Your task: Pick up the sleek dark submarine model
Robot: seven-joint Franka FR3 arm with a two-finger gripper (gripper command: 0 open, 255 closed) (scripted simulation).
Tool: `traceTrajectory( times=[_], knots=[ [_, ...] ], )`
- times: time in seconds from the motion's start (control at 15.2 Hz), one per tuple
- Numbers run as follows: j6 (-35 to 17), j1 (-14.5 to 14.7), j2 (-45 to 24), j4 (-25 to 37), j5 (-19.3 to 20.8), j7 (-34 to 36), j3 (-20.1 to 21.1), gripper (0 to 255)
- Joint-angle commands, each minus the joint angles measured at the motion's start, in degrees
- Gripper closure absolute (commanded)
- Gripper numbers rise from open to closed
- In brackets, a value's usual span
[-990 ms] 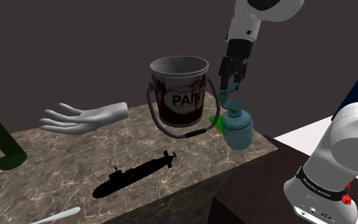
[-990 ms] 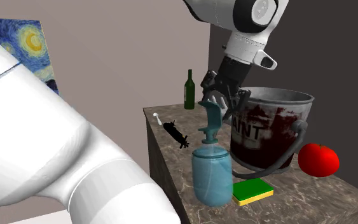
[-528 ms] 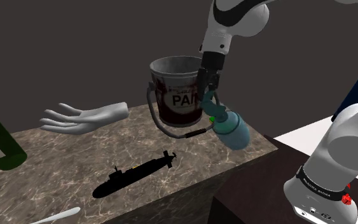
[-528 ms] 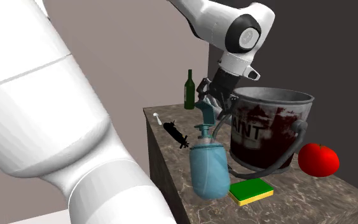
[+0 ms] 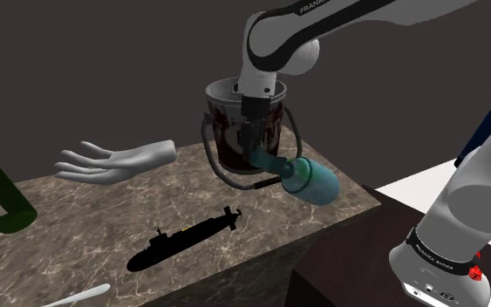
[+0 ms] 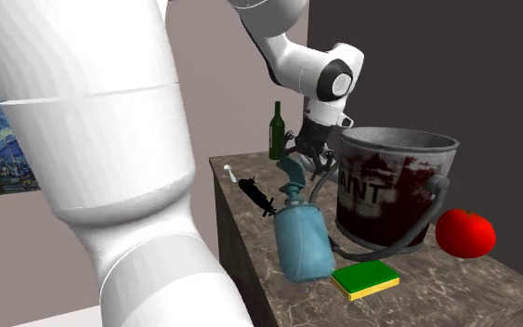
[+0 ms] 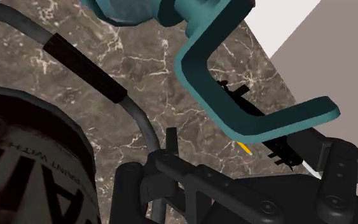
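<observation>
Marble countertop [image 5: 78, 218] bore the black submarine model [image 5: 185, 239], lying at seven o'clock from the paint bucket [image 5: 222, 109] in the shoulder view. Well apart from the submarine, the gripper [image 5: 251, 144] hung at a tilted teal spray bottle's [image 5: 311, 180] head. I could not tell whether it was wide or narrow.

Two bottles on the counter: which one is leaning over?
The blue spray bottle beside the paint bucket: it leans hard, nozzle toward the gripper. The green bottle at the counter's other end stands upright.
</observation>
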State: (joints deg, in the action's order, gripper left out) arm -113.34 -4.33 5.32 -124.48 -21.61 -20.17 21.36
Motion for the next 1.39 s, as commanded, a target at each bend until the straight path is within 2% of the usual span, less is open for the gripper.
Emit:
traceTrajectory(
  times=[0.0, 0.59, 1.32],
  knots=[
    [-1.7, 0.6, -2.9, 0.7, 10.6, -1.5, 1.7, 0],
    [-7.0, 7.0, -18.0, 10.6, 17.6, -4.6, 6.6, 0],
    [-9.8, 17.2, -33.6, 22.8, 27.5, -8.3, 9.7, 0]
  ],
)
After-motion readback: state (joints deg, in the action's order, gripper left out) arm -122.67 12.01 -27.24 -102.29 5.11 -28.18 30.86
